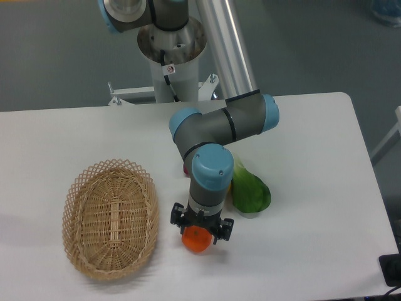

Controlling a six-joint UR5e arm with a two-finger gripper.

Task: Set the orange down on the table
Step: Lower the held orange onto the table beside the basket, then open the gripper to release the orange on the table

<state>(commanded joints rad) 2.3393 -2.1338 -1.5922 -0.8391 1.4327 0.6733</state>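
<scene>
While the claw (202,233) grips the orange (196,240), it sits above the table (313,188).

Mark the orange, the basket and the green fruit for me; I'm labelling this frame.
orange (196,240), fixed camera, its visible front.
basket (81,188), fixed camera, its woven rim.
green fruit (252,192), fixed camera, its broad middle.

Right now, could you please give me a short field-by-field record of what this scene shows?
arm: single arm reaching down over the table
gripper: pointing down, closed around the orange
orange: between the fingers, just right of the basket, at or near the tabletop; contact cannot be told
basket: oval wicker, empty, on the left
green fruit: lying on the table right of the arm's wrist
other items: something pink and something yellow, mostly hidden behind the wrist
</scene>
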